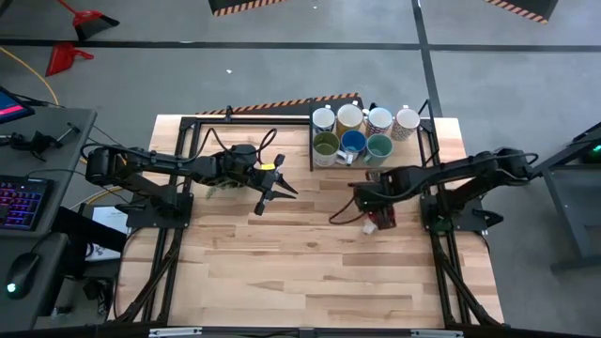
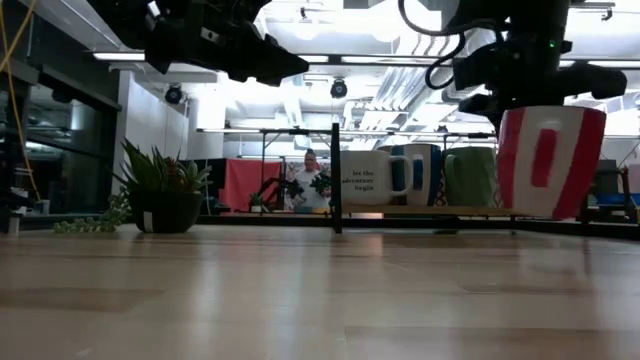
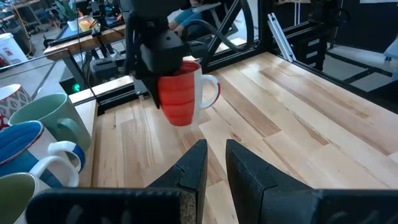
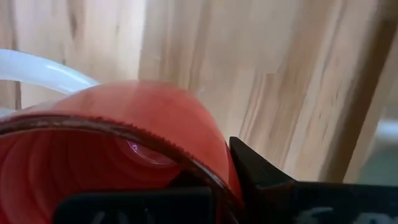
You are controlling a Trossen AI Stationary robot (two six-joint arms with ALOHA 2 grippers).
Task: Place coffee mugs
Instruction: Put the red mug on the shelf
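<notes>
1. The red mug [image 3: 182, 92] is clamped by its rim in the closed right pincer [image 1: 377, 218], lifted clear of the counter [image 1: 282, 272].
2. The left pincer [image 1: 279, 189] is held slightly parted, empty, well apart from the seven grouped mugs [image 1: 362, 133].

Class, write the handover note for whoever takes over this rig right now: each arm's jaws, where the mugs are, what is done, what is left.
Right gripper: jaws shut on the rim of the red mug, lifted clear of the table.
Left gripper: jaws slightly apart, empty, hovering over the table's left-middle.
Seven other mugs stand grouped in two rows at the back edge.
Done: red mug picked up.
Left: set it down; the placing spot isn't shown.
</notes>
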